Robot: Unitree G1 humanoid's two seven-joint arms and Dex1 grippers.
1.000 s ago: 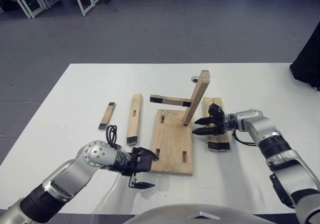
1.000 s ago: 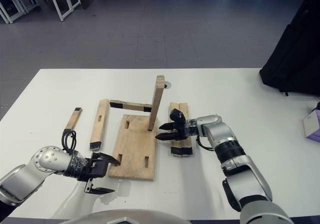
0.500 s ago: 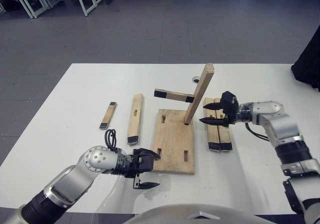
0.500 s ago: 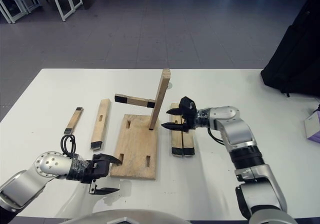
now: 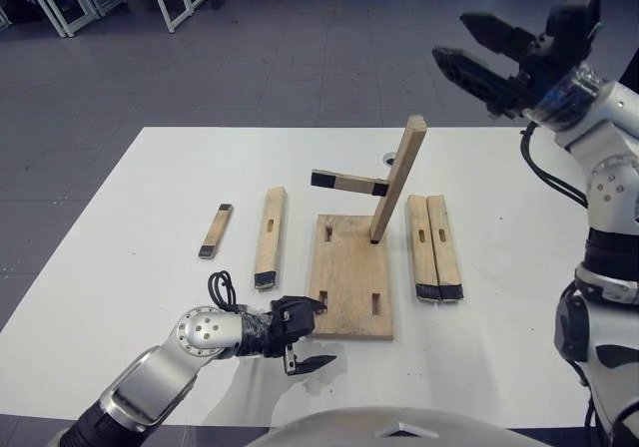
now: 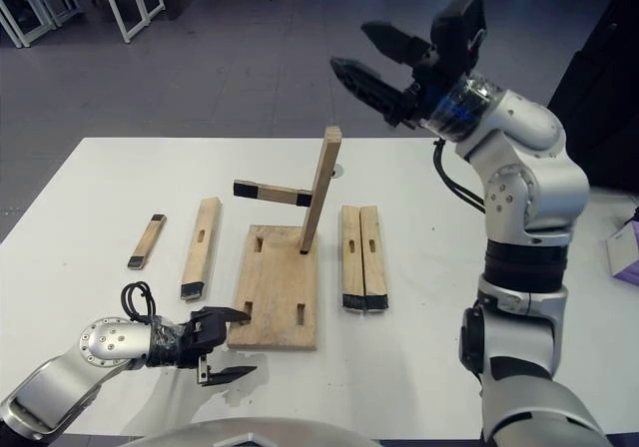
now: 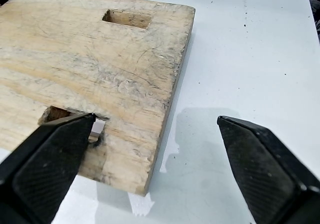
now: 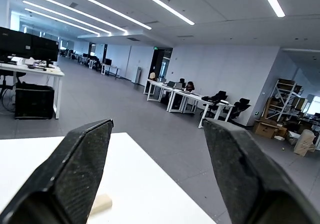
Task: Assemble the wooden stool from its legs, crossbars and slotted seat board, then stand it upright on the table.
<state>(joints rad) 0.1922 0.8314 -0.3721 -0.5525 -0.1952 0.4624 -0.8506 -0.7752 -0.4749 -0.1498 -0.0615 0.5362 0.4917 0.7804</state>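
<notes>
The slotted seat board (image 5: 349,277) lies flat mid-table. One leg (image 5: 397,180) stands tilted in its far right slot, and a black-tipped crossbar (image 5: 347,182) juts from it toward the left. Two more legs (image 5: 432,247) lie side by side right of the board. A fourth leg (image 5: 268,237) and a short crossbar (image 5: 214,230) lie to its left. My left gripper (image 5: 312,333) is open at the board's near left corner (image 7: 100,64), one finger (image 7: 45,169) touching the wood. My right gripper (image 6: 349,46) is open, high above the table's far side.
A round cable hole (image 5: 387,157) sits in the white table (image 5: 130,218) behind the standing leg. A black bag (image 6: 599,118) hangs off the right side and a purple box (image 6: 627,252) rests near the right edge. The floor beyond holds desks.
My right gripper left the spot beside the standing leg and rose high over the table's far side. The leg stays standing in its slot. My left gripper shifted slightly right along the board's near corner.
</notes>
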